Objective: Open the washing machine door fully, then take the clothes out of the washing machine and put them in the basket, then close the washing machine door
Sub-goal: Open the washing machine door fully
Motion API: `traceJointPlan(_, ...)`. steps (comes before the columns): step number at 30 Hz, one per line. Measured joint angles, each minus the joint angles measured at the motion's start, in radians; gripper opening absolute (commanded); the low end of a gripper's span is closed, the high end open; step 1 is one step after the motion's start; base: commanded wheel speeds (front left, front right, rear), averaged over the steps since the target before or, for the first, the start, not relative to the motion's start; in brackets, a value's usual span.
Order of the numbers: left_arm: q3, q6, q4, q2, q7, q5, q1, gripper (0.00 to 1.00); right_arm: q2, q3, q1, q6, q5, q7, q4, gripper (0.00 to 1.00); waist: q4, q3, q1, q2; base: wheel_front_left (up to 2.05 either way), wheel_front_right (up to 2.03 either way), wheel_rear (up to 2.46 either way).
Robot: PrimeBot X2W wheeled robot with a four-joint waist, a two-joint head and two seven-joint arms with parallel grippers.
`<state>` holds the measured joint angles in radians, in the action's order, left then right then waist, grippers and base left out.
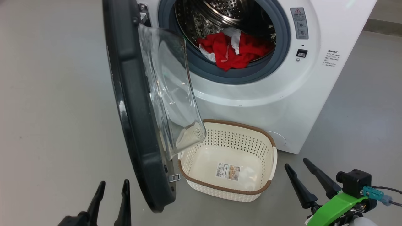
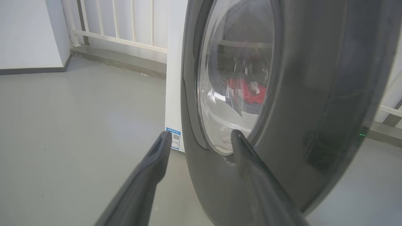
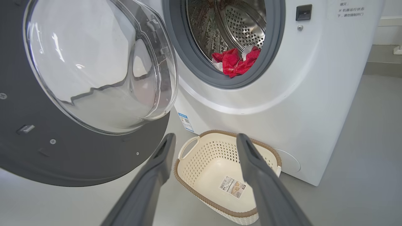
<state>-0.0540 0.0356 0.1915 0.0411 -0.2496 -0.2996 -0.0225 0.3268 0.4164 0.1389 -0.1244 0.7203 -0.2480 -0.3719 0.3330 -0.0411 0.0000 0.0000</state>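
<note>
Just one basket point(image 1: 232, 139), one door point(image 1: 132, 94)

The washing machine door point(image 1: 132, 110) covers 1 corner of the basket point(image 1: 232, 138), whose label point(image 1: 228, 172) is unreadably small.

The left gripper point(image 1: 114, 184) sits low, spread wide and empty. The right gripper point(image 1: 296, 163) is likewise spread and empty, angled leftward.

A red warning triangle point(image 1: 297, 11) tops the grey label point(image 1: 299, 23) on the washing machine point(image 1: 267, 103).
</note>
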Motion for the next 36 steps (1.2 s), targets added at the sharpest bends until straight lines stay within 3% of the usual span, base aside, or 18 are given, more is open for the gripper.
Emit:
traceJointPlan(9,0.005,0.0,0.0,0.0,0.0,0.0,0.0,1.0,-0.043,-0.125,-0.04,0.0,-0.135,0.0,0.077,1.0,-0.005,-0.001,0.0,0.0,0.0,0.0,0.0)
traceJointPlan(34,0.014,-0.001,-0.005,0.0,0.0,0.0,0.0,1.0,-0.077,-0.176,-0.094,0.0,-0.256,-0.004,0.04,1.0,-0.005,0.001,0.0,0.0,0.0,0.0,0.0)
traceJointPlan(35,0.021,-0.001,-0.011,0.0,0.0,0.0,0.0,0.92,-0.078,-0.178,-0.094,0.0,-0.256,-0.004,0.04,1.0,-0.004,0.001,0.0,0.0,0.0,0.0,0.0)
traceJointPlan(36,0.029,-0.001,-0.019,0.0,0.0,-0.001,0.0,0.29,-0.079,-0.179,-0.094,0.0,-0.256,-0.004,0.04,1.0,-0.004,0.002,0.0,0.0,0.0,0.0,0.0)
